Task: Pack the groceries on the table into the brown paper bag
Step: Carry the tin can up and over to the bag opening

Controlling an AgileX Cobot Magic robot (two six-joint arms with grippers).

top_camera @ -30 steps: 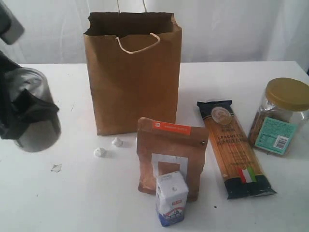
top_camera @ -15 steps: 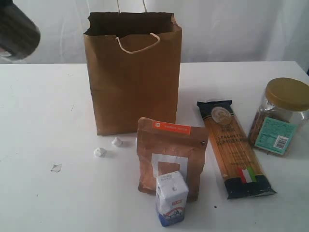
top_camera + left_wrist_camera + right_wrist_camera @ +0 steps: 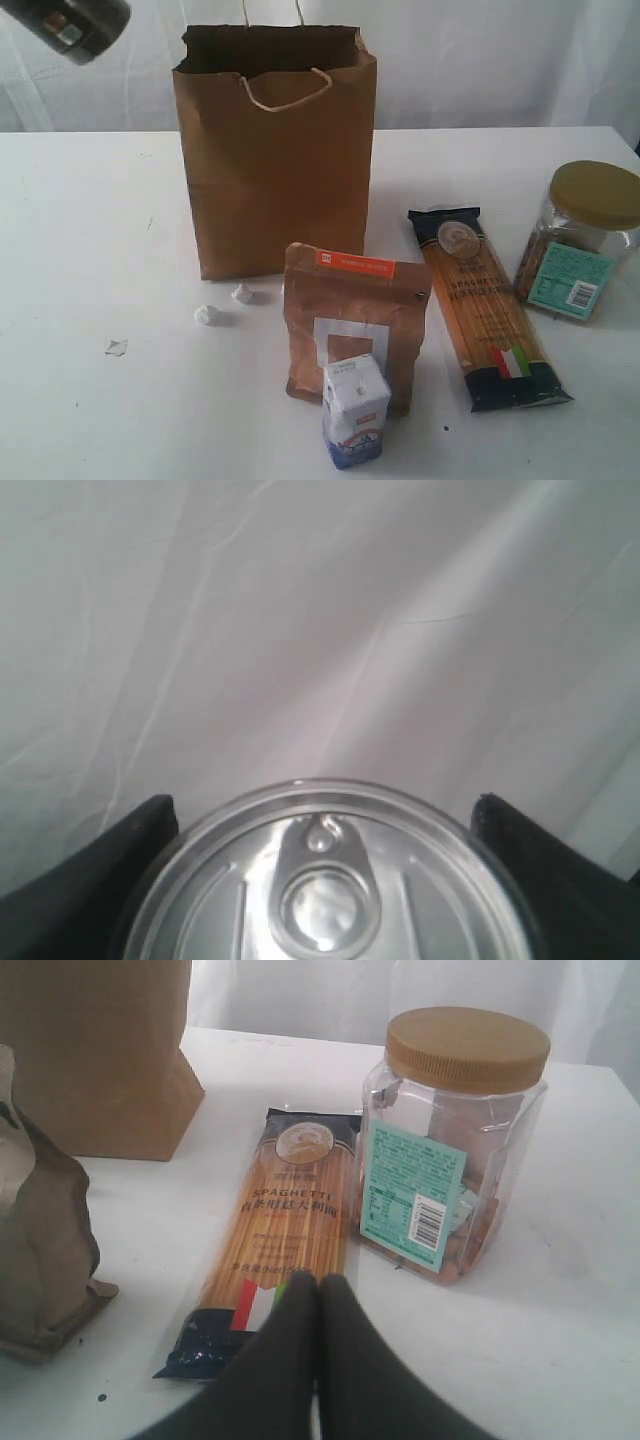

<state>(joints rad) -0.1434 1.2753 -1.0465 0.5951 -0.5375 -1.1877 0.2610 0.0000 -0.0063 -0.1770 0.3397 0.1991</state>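
While the carton (image 3: 355, 412), pouch (image 3: 355, 320), spaghetti (image 3: 485, 305) and jar (image 3: 585, 240) sit on the counter (image 3: 100, 250), in front and right of the bag (image 3: 275, 170), the can (image 3: 65, 25) hangs high, up and left of the bag's rim. The left end effector (image 3: 325, 805) clasps its sides, lid facing the wrist camera. The right end effector (image 3: 320, 1288) is pressed closed and empty, near the spaghetti's end. By my reading the can is mid-carry: next it must travel right until over the bag's mouth, then go down inside before the fingers let go.
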